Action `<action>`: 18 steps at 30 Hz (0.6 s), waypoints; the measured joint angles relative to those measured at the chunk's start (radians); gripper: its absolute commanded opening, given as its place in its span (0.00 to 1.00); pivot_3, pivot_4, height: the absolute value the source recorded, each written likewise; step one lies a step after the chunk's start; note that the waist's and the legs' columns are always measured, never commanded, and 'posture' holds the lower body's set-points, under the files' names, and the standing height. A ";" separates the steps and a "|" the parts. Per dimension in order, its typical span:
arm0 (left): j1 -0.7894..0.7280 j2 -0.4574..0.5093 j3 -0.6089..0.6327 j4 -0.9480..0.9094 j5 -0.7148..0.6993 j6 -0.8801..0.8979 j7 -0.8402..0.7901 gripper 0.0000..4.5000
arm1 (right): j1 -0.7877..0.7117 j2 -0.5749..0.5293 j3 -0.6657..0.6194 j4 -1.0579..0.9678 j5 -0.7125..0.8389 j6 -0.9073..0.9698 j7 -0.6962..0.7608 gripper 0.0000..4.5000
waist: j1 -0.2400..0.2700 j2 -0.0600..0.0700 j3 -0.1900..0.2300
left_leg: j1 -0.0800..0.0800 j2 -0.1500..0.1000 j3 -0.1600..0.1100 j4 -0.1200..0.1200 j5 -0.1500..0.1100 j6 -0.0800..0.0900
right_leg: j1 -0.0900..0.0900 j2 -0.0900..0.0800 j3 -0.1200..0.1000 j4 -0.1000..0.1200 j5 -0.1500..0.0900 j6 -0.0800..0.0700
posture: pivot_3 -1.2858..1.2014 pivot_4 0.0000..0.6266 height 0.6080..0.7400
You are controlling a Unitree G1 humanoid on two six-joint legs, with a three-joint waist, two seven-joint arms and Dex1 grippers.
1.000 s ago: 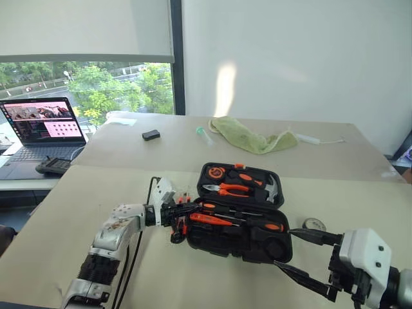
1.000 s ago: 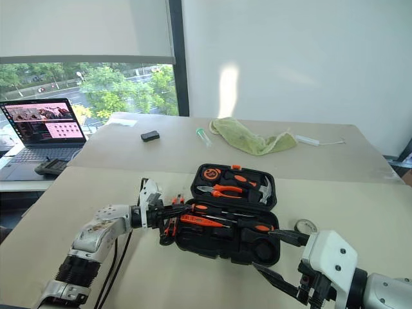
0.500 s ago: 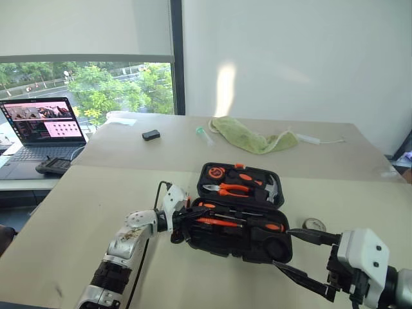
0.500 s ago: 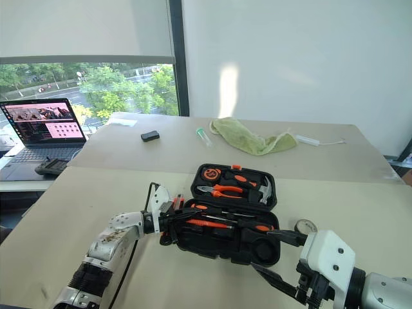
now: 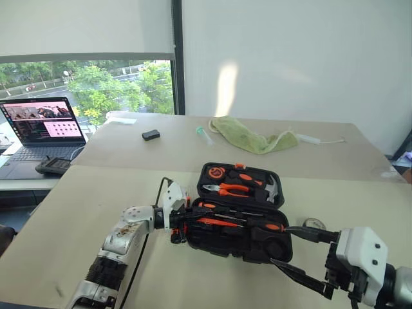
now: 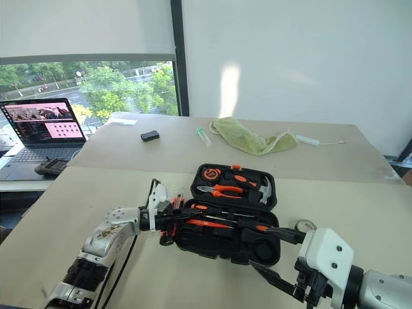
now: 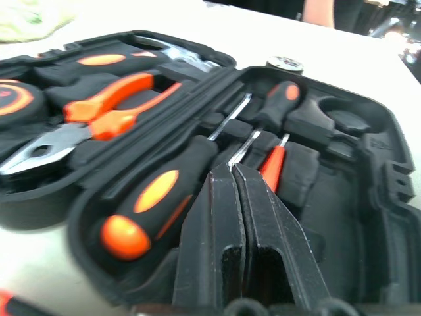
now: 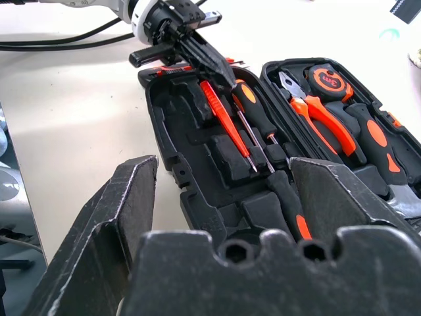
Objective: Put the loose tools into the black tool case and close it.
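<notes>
**Case open on the bench, left tool closed at its near-left end**

You see the black tool case [image 5: 241, 215] lying open on the bench [image 5: 77, 193], its long axis running from your left to your right, with the lid half on the far side lying flat and the tray half nearer to you. In the tray, the two orange-and-black-handled screwdrivers [image 8: 253, 115] lie along that long axis, one handle toward the left end and the other toward the right. The slim orange tester screwdriver [image 8: 220, 112] lies parallel beside them, on the side nearer you. The small tape roll [image 5: 314, 224] sits on the bench just beside the case's right end.

Your left tool [image 7: 238, 172] has its fingers pressed together, holding nothing, pointing rightward along the tray; its tips are over the shafts, just beside the tester. Your right tool [image 5: 290, 250] hangs off the case's near right corner with its fingers spread wide, empty, touching nothing.
</notes>
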 measured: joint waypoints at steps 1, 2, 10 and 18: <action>-0.001 0.010 -0.014 0.000 0.007 0.007 -0.003 0.02 | 0.000 0.000 0.001 0.000 0.000 0.000 0.000 0.83 | 0.000 0.000 0.000 | 0.000 0.000 0.000 0.000 0.000 0.000 | 0.000 0.000 0.000 0.000 0.000 0.000 | 0.52 0.24 1.00; -0.002 0.025 -0.029 -0.001 0.019 0.021 -0.008 0.02 | 0.001 0.000 0.002 0.000 0.000 0.000 0.000 0.83 | 0.000 0.000 0.000 | 0.000 0.000 0.000 0.000 0.000 0.000 | 0.000 0.000 0.000 0.000 0.000 0.000 | 0.52 0.24 1.00; -0.034 0.010 -0.018 -0.009 -0.083 0.230 -0.049 0.02 | -0.003 0.000 0.005 0.000 0.000 0.000 0.001 0.83 | 0.000 0.000 0.000 | 0.000 0.000 0.000 0.000 0.000 0.000 | 0.000 0.000 0.000 0.000 0.000 0.000 | 0.52 0.24 1.00; -0.131 0.005 0.024 -0.077 -0.153 0.451 0.067 0.02 | -0.010 0.000 0.005 0.000 0.000 0.002 0.003 0.83 | -0.002 0.000 0.000 | 0.000 0.000 -0.001 0.001 0.000 0.000 | 0.000 0.001 0.000 0.000 0.000 0.001 | 0.52 0.24 1.00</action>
